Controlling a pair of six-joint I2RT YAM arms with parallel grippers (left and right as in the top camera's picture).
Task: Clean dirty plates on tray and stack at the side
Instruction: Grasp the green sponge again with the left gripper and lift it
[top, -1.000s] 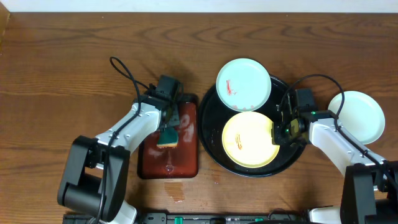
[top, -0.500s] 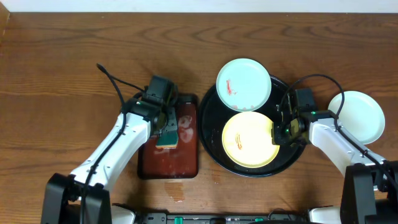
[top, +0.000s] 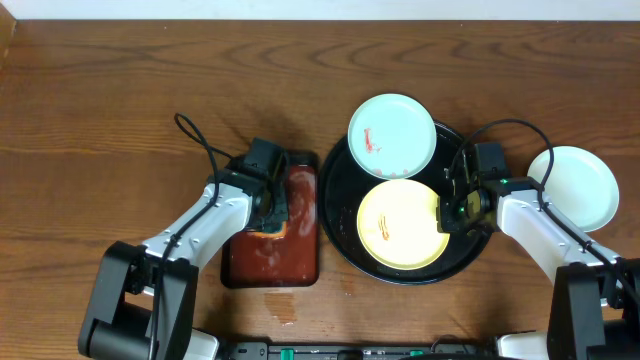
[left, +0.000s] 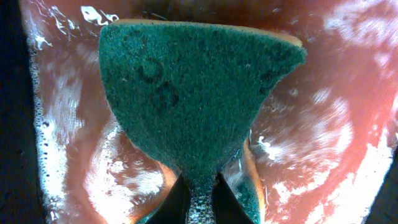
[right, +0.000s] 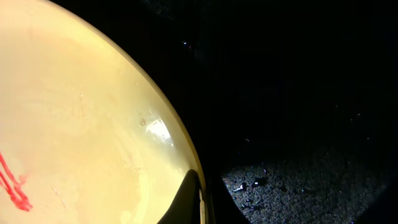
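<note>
- Nearest the robot, a small wet patch (top: 281, 303) is glistening on the brown wooden table (top: 100, 110), just in front of the small rectangular dark red-brown tray (top: 268, 262).
- That rectangular tray is holding a film of foamy water, which is showing as white bubbles over its reddish floor in the left wrist view.
- The left gripper (top: 272, 207) is reaching into the far half of it, fingers squeezed onto the middle of a green scouring sponge with a yellow backing (left: 193, 93). The sponge's broad end is fanning out low over the wet floor, and I cannot tell whether it is touching.
- Just beside it to the right, the large round glossy black tray with a raised rim (top: 338, 200) is sitting on the table.
- A pale yellow round plate (top: 398, 225) is lying in the near half of the black tray, carrying thin red smears left of its centre.
- The right gripper (top: 450, 212) is pinching that plate's right rim.
- A clean-looking pale white round plate (top: 575, 187) is resting on the table to the right, near the black tray but apart from it.
- Farthest away, a pale mint-white round plate with a red smear (top: 392, 135) is overlapping the black tray's far rim.
</note>
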